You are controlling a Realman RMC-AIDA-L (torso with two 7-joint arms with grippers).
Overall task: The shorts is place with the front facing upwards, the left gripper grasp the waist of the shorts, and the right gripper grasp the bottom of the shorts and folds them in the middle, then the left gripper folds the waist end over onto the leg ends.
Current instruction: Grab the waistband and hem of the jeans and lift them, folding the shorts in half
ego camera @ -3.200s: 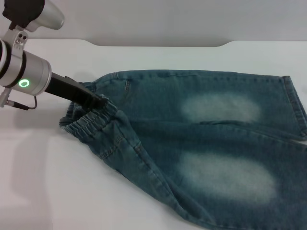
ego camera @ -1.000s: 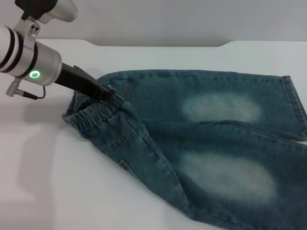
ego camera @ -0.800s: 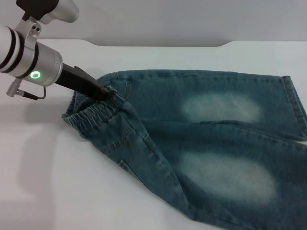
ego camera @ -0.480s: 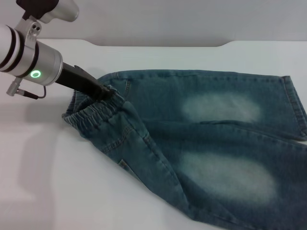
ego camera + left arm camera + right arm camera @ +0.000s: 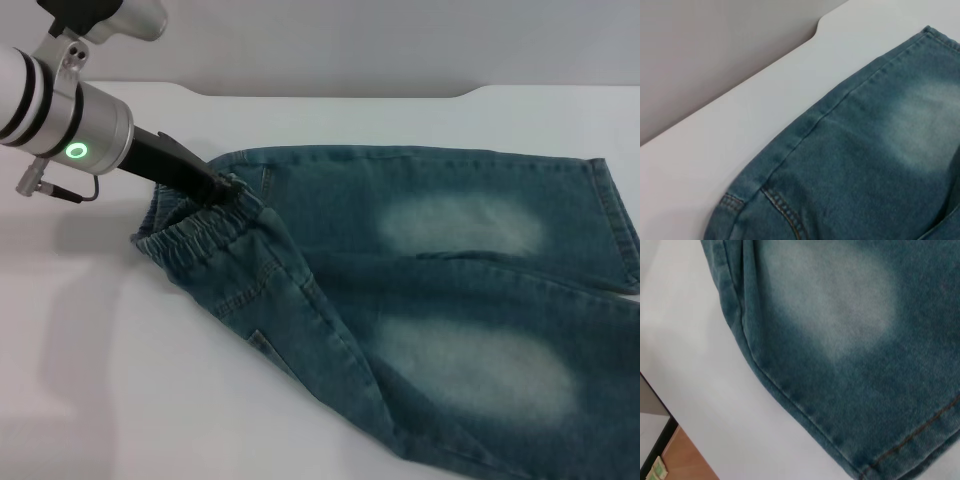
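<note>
Waist-grasp step: the left gripper [image 5: 228, 187] has its jaws closed on the waist end [image 5: 195, 233] of the shorts [image 5: 420, 300], which stretch away from the jaws across the counter [image 5: 90, 380]. Next: carry it over the leg ends [image 5: 612, 222]. Both wrist views show a side seam close up; the right gripper is unseen.

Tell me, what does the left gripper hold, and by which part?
The left gripper holds the blue-green denim shorts by the gathered elastic waistband.
</note>
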